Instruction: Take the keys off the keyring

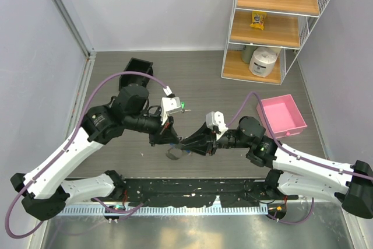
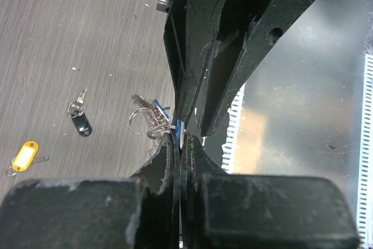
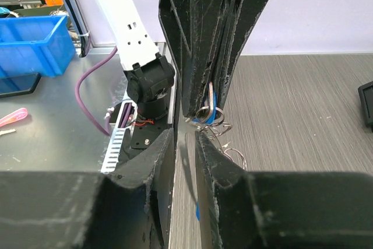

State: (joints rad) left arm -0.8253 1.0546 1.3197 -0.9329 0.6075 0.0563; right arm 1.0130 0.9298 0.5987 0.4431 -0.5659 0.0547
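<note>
Centrally over the table (image 1: pixel 204 86), the left gripper (image 2: pixel 179 139) is clamped tight on the blue-headed key (image 2: pixel 179 126). Its two fingers are pressed flat against the plastic head, so only a thin blue edge shows between them. The right gripper (image 3: pixel 187 135) meets it tip to tip from the right. Its fingers are still slightly apart at the tips, right against the same bunch, though what exactly lies between them cannot be made out. From above, the two grippers touch nose to nose about midway between the arms.

The keyring (image 2: pixel 144 122) hangs at that meeting point, just beside the left fingertips. It shows as a cluster of silvery loops with a key shaft jutting from it. In the overhead view it dangles on the near side of the fingers, well above the table.

Well apart from the bunch, two keys lie loose on the grey tabletop. A black-headed key (image 2: pixel 81 122) has a small ring at its top, and a yellow-headed key (image 2: pixel 24 154) lies beyond it.

A pink tray (image 1: pixel 282 115) sits on the right of the table, with a wire-and-wood shelf (image 1: pixel 274 21) in the far right corner. A black box (image 1: pixel 137 65) stands at the far left.
</note>
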